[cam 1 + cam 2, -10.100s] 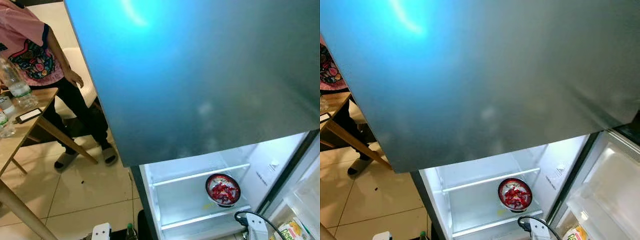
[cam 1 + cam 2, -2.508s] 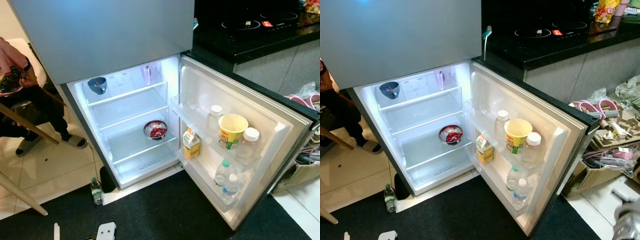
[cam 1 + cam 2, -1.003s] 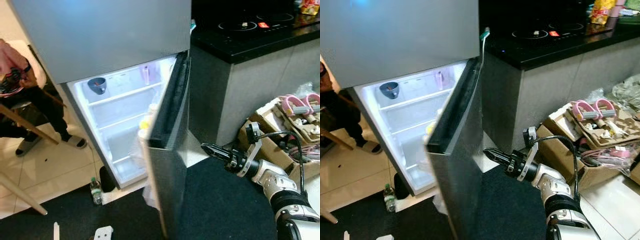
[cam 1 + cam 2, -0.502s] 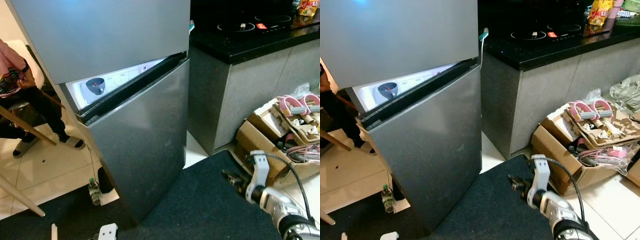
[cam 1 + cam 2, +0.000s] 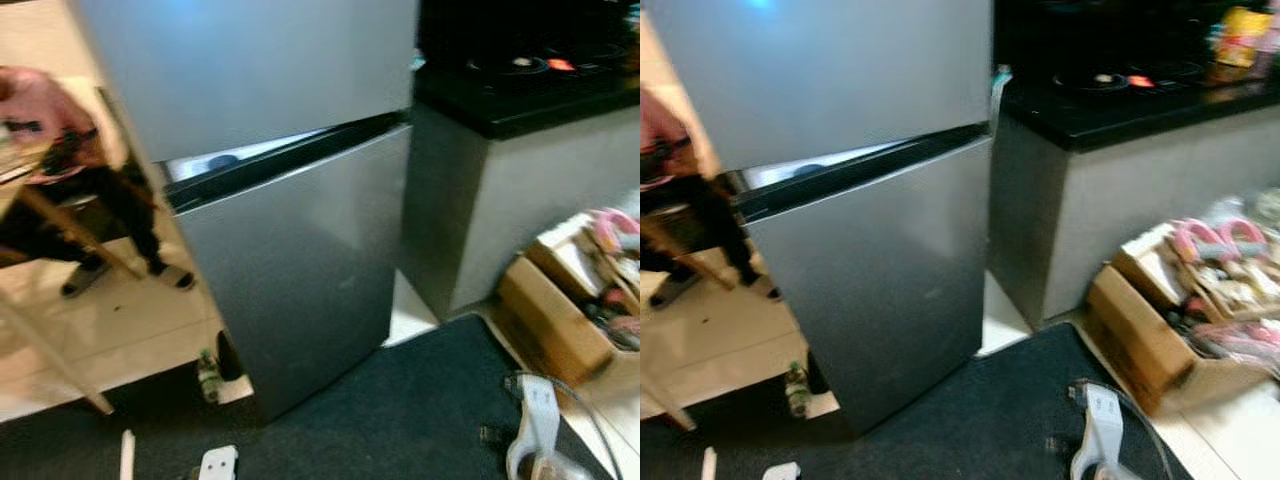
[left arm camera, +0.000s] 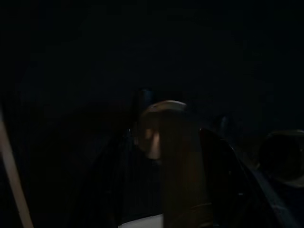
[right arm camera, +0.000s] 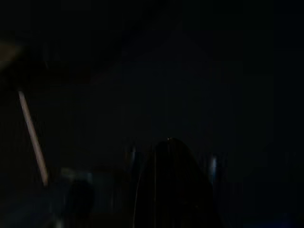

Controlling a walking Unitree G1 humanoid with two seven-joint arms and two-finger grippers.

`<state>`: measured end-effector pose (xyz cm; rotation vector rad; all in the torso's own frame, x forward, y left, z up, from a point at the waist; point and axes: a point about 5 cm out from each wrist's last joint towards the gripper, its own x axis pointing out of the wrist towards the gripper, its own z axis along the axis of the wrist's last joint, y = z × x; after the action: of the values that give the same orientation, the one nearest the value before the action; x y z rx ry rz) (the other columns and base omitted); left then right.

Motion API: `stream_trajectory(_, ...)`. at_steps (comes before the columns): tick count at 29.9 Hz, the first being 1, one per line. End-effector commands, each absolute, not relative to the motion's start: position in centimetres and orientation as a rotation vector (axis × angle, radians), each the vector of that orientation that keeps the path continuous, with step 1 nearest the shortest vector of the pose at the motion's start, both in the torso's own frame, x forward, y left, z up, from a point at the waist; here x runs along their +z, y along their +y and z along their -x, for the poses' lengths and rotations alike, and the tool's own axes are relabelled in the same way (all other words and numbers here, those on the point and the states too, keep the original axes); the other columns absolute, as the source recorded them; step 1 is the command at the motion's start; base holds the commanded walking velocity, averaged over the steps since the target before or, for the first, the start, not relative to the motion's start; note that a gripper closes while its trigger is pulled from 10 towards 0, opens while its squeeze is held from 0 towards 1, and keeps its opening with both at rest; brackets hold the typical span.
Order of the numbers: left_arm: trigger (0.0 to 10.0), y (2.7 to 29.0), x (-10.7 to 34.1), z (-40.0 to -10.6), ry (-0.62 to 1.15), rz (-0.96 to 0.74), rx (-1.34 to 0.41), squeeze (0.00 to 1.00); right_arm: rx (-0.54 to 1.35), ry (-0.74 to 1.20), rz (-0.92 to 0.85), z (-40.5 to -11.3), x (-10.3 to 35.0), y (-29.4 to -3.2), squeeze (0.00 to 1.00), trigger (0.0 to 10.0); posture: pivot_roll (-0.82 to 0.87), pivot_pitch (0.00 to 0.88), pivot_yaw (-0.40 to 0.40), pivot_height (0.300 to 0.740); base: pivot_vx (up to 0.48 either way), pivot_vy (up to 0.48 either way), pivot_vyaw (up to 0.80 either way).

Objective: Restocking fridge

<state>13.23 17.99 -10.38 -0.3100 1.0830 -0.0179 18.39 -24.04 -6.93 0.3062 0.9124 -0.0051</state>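
A: Start at the left. What's there?

B: A person (image 5: 60, 150) sits by a wooden desk (image 5: 50, 320) on the tiled floor. A small bottle (image 5: 208, 376) stands on the floor just beside the fridge's lower left corner.

A: And the fridge itself?

B: The fridge (image 5: 290, 250) fills the middle. Its lower door (image 5: 880, 290) is almost shut, but a thin lit gap runs along the top edge, wider toward the left. I'd judge the closing step isn't quite finished.

A: How should that be done well?

B: Press flat on the free, left edge of the door, firmly enough for the seal to catch, then check that the light along the gap goes out.

A: What's to the right?

B: A black desk with a cooktop (image 5: 1120, 85), then an open cardboard box (image 5: 1180, 320) of clutter on the floor.

A: The arms?

B: The right gripper (image 5: 535, 440) hangs low over the dark mat (image 5: 400, 410), well apart from the door. The left gripper (image 5: 215, 465) sits at the bottom edge. Both wrist views are too dark, so I cannot tell whether either pair of fingers is released or clenched.
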Motion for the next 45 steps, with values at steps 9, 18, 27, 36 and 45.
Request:
stream_trajectory(9,10.0,18.6,-10.5,-12.5,1.098,0.298,-0.007,0.00,-0.114,1.055,-0.254,-14.3,-8.6,-25.0,0.00,10.0,-0.04,0.000,0.060,0.740,0.000,0.000,0.74)
stream_trajectory(18,10.0,18.8,-10.6,-12.2,1.104,0.297,0.000,0.00,-0.115,1.043,-0.228,-15.1,-8.4,-24.9,0.00,10.0,-0.03,0.000,0.058,0.740,0.000,0.000,0.73)
stream_trajectory(27,10.0,18.8,-10.6,-12.3,1.105,0.292,-0.003,0.00,-0.122,1.055,-0.215,-14.8,-8.5,-24.9,0.00,10.0,-0.03,0.000,0.053,0.740,0.000,0.000,0.74)
stream_trajectory(36,10.0,18.9,-10.6,-12.2,1.110,0.279,-0.009,0.00,-0.164,1.067,-0.203,-14.4,-8.7,-25.1,0.00,10.0,-0.03,0.000,0.056,0.740,0.000,0.000,0.50)
stream_trajectory(45,10.0,18.9,-10.6,-12.1,1.108,0.274,-0.031,0.00,-0.167,1.069,-0.195,-14.4,-8.7,-25.0,0.00,10.0,-0.03,0.000,0.057,0.740,0.088,0.000,0.00)
